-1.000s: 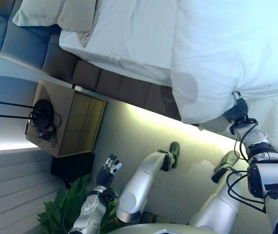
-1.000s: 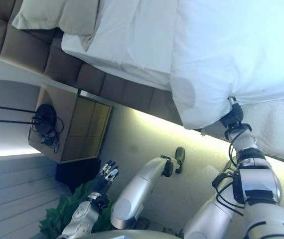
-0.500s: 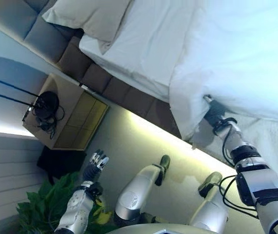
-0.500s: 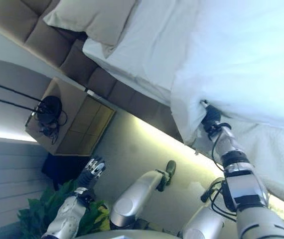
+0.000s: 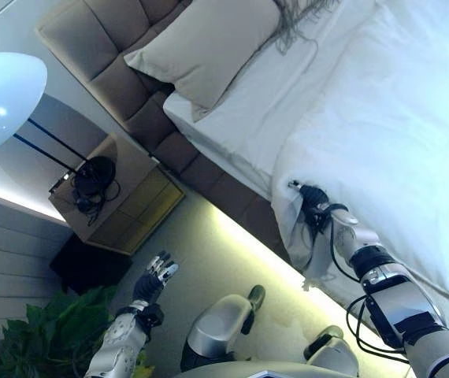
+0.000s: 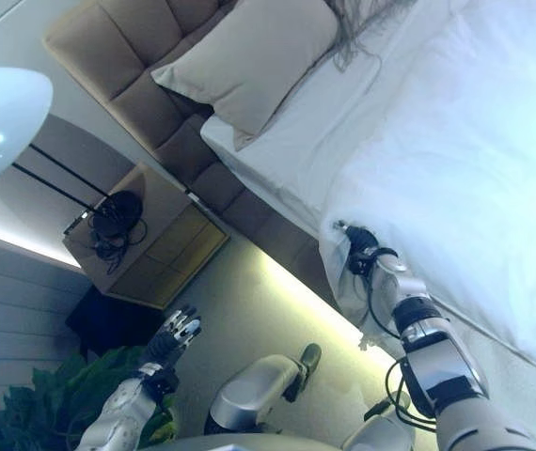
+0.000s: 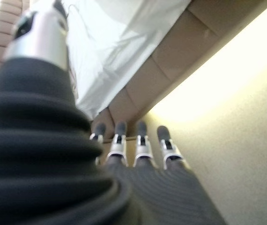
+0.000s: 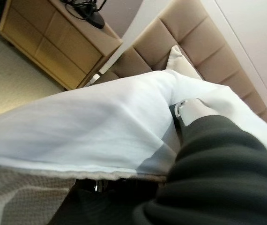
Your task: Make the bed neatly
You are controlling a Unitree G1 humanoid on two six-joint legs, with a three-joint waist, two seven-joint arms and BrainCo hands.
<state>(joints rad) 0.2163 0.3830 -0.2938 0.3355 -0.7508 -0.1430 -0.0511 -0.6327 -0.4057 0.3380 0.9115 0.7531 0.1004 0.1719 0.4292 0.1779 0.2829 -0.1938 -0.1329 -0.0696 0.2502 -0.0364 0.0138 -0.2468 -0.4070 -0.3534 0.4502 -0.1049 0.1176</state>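
A white duvet (image 5: 398,118) covers most of the bed, and its corner hangs over the near side edge. My right hand (image 5: 313,206) is at that corner, fingers curled into the cloth; in the right wrist view the duvet (image 8: 91,126) wraps over the fingers, under the thumb (image 8: 192,110). Beyond the duvet edge the white sheet (image 5: 240,118) lies bare up to a beige pillow (image 5: 209,51) at the headboard (image 5: 102,43). My left hand (image 5: 153,277) hangs open above the floor beside the bed, its straight fingers (image 7: 143,140) holding nothing.
A wooden nightstand (image 5: 122,201) with a black corded object stands beside the headboard. A lamp shade (image 5: 4,98) hangs over it. A green plant (image 5: 39,331) grows near my left arm. The padded bed frame (image 5: 232,197) runs along a lit strip of carpet.
The whole view has swung toward the head of the bed. My right hand has carried the duvet corner along the bed's side toward the pillow. The left hand stays open.
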